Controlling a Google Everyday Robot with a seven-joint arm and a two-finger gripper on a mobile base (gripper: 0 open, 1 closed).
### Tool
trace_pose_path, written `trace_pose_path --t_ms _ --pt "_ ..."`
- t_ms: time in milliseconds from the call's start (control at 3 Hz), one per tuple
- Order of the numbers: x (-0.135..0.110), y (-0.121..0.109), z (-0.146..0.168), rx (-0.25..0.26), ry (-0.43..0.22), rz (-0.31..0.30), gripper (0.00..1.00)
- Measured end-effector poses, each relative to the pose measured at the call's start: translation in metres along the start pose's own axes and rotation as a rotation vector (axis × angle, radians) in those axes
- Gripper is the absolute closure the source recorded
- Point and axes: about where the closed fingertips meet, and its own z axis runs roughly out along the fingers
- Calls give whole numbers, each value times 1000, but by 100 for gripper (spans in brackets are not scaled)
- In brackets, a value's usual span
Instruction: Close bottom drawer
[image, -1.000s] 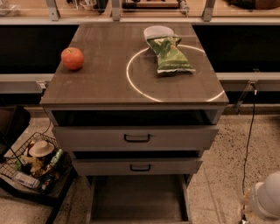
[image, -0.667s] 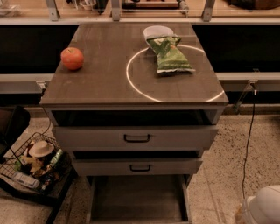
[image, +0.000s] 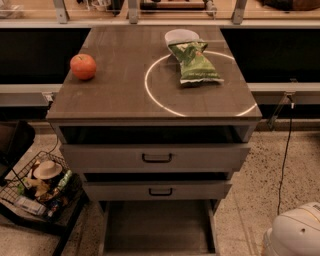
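Jutting lengthwise toward camera, bottom drawer (image: 157, 226); claw unseen.

cabinet top (image: 115, 100): grey-brown, marked with a white ring (image: 150, 95)
apple (image: 83, 66): left side
green bag (image: 195, 62): right rear, across the ring
white bowl (image: 181, 36): rear, touching the bag
gripper: out of view

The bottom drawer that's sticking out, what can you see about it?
The bottom drawer is the lowest of three in the cabinet, under the middle drawer. It looks like grey-brown wood: a long shallow tray with thin side walls. It is pulled far out toward the camera, level, and nothing shows inside. Its front runs off the picture's lower edge, so no handle shows. Nothing touches it; the gripper is not in view, only a white rounded robot part at the lower right.
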Motion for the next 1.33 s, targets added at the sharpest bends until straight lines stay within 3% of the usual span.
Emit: trace_pose_path --t_ms 333,667,1000,1333 --pt "2 -8 -63 26 115 41 59" --pt "25 -33 -130 144 236 148 68" --pt "49 -31 -118 140 214 230 91" --pt "74 -21 -84 72 132 315 100"
